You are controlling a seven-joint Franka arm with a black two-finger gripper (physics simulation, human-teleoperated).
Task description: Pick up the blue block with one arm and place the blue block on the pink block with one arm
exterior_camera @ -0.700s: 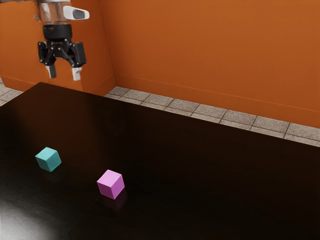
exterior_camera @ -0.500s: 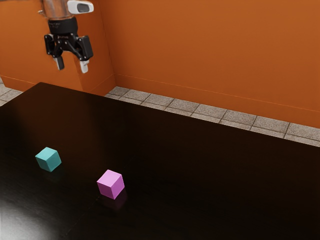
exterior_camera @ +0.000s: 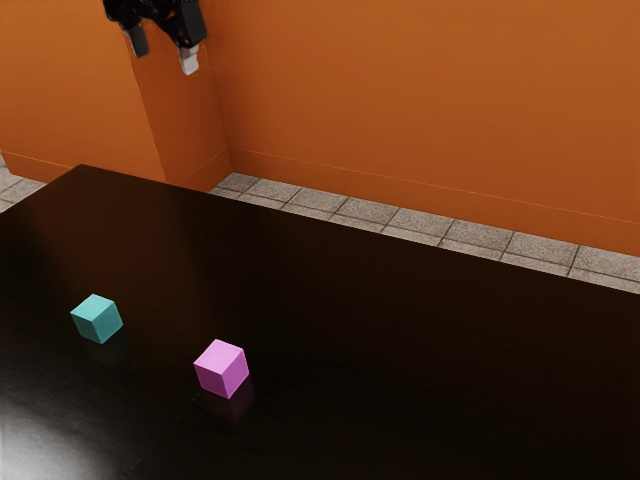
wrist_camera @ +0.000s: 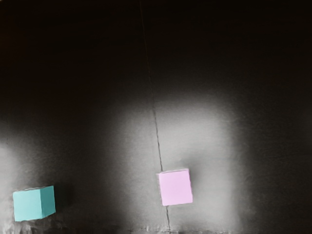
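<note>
Gripper (exterior_camera: 163,57) high, well above table (exterior_camera: 400,330) — fingers spread wide, holding nothing. Blue block (exterior_camera: 96,318) rests on table, near pink block (exterior_camera: 221,368) but apart. Risk: long descent drifts off-centre, or fingers unaligned with block's faces — corner clipped, block shoved, grasp missed.

The bench (exterior_camera: 400,330) is black and glossy, with a thin seam (wrist_camera: 155,122) running across its top. Beyond its far edge lies a strip of grey floor tiles (exterior_camera: 450,232), and behind them stands an orange wall (exterior_camera: 420,100) with a jutting corner.
</note>
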